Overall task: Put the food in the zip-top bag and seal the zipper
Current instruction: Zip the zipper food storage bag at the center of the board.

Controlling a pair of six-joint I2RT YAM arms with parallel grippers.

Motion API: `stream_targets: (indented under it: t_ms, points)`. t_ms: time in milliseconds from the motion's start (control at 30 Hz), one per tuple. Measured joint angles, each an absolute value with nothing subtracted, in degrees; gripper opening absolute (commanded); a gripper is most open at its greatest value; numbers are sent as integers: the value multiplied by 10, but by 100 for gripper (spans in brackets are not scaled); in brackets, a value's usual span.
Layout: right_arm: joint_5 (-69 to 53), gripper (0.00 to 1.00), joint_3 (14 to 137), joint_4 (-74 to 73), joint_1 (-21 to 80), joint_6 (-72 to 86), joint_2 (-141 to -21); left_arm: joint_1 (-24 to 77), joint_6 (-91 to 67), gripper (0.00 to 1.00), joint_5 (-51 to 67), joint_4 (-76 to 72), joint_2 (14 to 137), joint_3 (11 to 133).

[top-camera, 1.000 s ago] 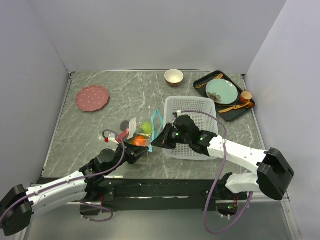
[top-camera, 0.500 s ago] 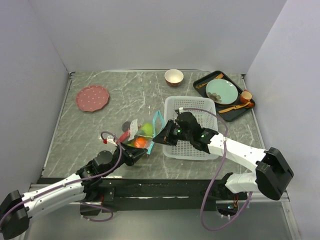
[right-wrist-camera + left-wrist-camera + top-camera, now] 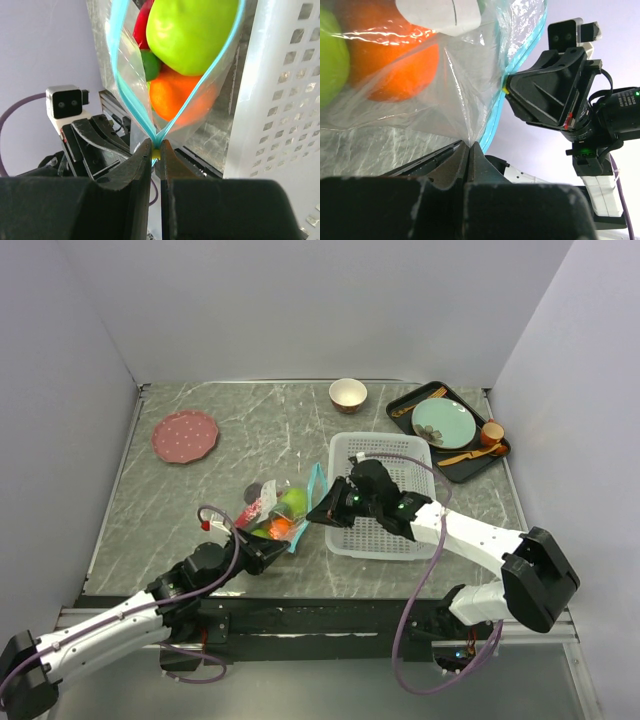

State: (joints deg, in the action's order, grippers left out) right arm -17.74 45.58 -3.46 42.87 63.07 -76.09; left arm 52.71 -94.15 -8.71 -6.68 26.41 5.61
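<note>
Pinching zip-top bag edge: left claw; clamped on zipper end: right claw; white basket just beside.

Clear, soft plastic zip-top bag, filled, set just left of the white perforated basket with its mouth toward the basket. The thin teal-blue zipper strip runs along the mouth. Its two halves stand apart in a teardrop-shaped opening and meet at one end, pinched between the fingers of the right gripper. A fold of the bag's film is clamped in the left gripper. Inside, touching one another: large green toy apple, orange toy fruit, smaller green piece, red piece. A dark brown piece shows at the bag's far end.
</note>
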Motion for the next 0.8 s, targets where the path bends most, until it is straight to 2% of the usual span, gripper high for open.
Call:
stream_targets:
  t_ms: [433,800]
  points:
    - [-186,12,459,-36,405,625,-761,527,-941,1,-90,-22,221,56]
    - [-190,12,461,-39,389,616,-766,527,-892,1,-89,4,241,80]
